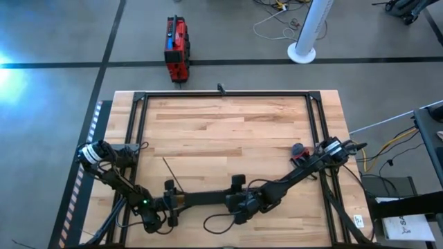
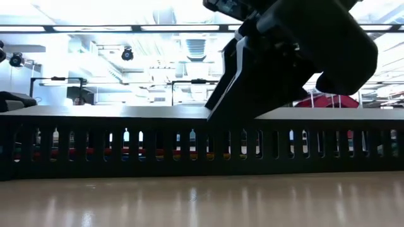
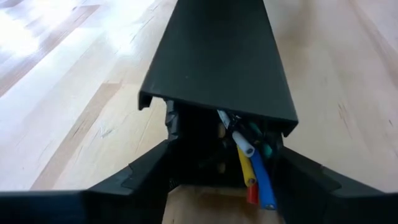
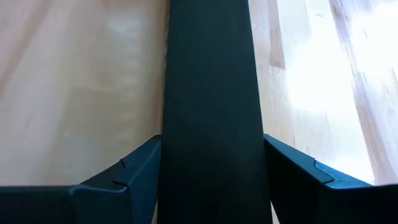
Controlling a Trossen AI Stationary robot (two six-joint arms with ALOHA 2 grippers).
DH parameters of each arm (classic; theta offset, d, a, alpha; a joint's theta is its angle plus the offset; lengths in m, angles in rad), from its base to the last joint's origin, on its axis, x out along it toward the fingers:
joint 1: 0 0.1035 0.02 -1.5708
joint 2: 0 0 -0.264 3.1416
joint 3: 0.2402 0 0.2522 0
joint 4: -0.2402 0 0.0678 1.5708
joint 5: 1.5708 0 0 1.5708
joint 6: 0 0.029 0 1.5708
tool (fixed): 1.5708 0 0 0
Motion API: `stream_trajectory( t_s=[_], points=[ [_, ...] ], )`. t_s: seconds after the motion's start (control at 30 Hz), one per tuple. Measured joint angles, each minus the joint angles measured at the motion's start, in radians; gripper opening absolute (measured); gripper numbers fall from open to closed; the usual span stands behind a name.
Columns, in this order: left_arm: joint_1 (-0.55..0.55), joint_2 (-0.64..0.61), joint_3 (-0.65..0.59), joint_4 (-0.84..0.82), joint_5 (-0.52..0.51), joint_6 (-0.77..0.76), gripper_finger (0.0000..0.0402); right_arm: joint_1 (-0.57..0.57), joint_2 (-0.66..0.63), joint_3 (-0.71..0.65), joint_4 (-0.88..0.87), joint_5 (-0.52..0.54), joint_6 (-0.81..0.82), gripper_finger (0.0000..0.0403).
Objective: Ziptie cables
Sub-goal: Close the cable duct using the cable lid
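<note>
Black, flat and slotted along its side, a long plastic cable duct (image 1: pixel 204 198) is seen lying across the near part of the pale butcher-block table (image 1: pixel 228 131), and every place below is given from it. At its left end the left gripper (image 3: pixel 217 180) is set, its two dark matte fingers (image 3: pixel 134 180) spread to either side of the duct's open mouth. The cables (image 3: pixel 252 165), a bundle of thin smooth-sheathed wires in white, yellow, blue, red and green, are seen poking out of that mouth between the two fingers, under the duct's lid; whether they touch the pads cannot be told. Through the side slots, in the low view, strips of red, yellow and blue are glimpsed along the inside of the duct.

At the duct's right end the right gripper (image 4: pixel 211 180) straddles the lid, its fingers (image 4: pixel 134 177) held apart and close against both edges; a firm clamp cannot be confirmed.

Beyond the duct, a thin dark strip (image 1: pixel 171 173) lies loose on the wood, and a small red-and-black clip (image 1: pixel 299 151) rests farther right.
</note>
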Motion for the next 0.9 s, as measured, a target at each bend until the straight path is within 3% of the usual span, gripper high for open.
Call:
stream_trajectory(
  t_s=[0.4, 0.9],
  points=[
    [0.0, 0.002, 0.0, 0.0, 0.016, 0.014, 0.022, -0.031, -0.002, 0.058, -0.104, -0.007, -0.094, 0.022],
    [0.0, 0.002, 0.0, -0.002, 0.034, 0.038, 0.0211, -0.083, -0.006, 0.058, -0.119, -0.14, -0.098, 0.022]
  ],
)
